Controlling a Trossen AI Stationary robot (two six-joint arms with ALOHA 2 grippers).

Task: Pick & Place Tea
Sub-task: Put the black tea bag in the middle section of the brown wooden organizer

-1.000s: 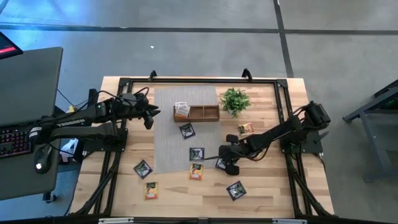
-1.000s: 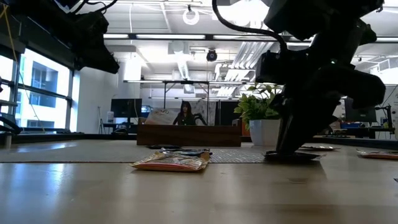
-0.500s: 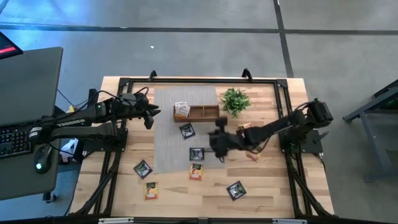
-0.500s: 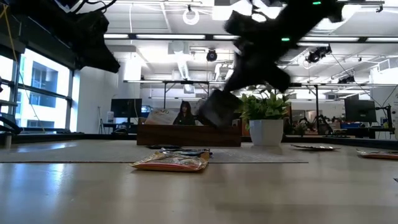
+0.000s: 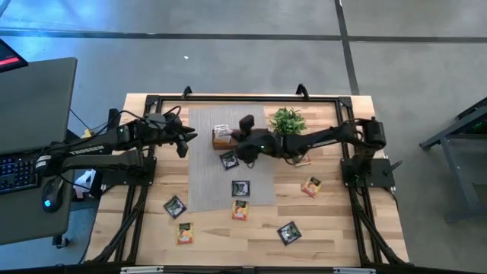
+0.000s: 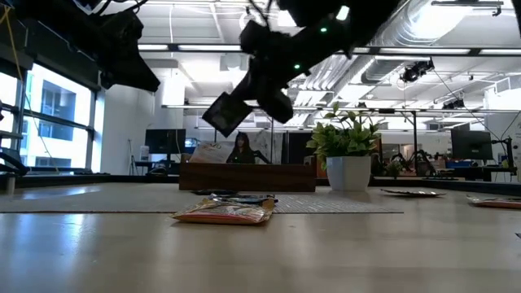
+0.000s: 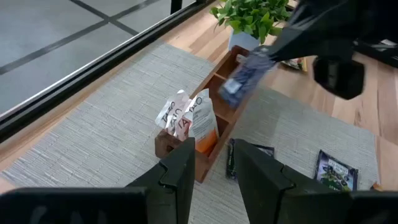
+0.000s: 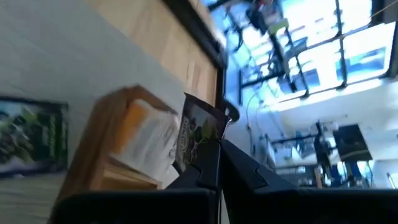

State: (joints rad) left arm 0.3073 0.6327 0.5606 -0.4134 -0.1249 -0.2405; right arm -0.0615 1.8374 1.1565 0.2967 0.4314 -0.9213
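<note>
On the desk's (image 5: 319,228) near half, well apart, lie loose sachets: an orange sachet (image 5: 185,234), a black sachet (image 5: 288,232) and another orange sachet (image 5: 240,209). Farther back, the right claw (image 5: 242,144) is clamped on a dark sachet (image 6: 225,114), holding it in the air above the grey mat (image 5: 205,175), just beside the wooden tray (image 5: 251,138) that already holds white-and-orange sachets (image 7: 189,118). The left claw (image 5: 183,141) hovers over the mat's left edge, fingers slightly apart, and the potted plant (image 5: 288,122) stands just right of the tray.
</note>
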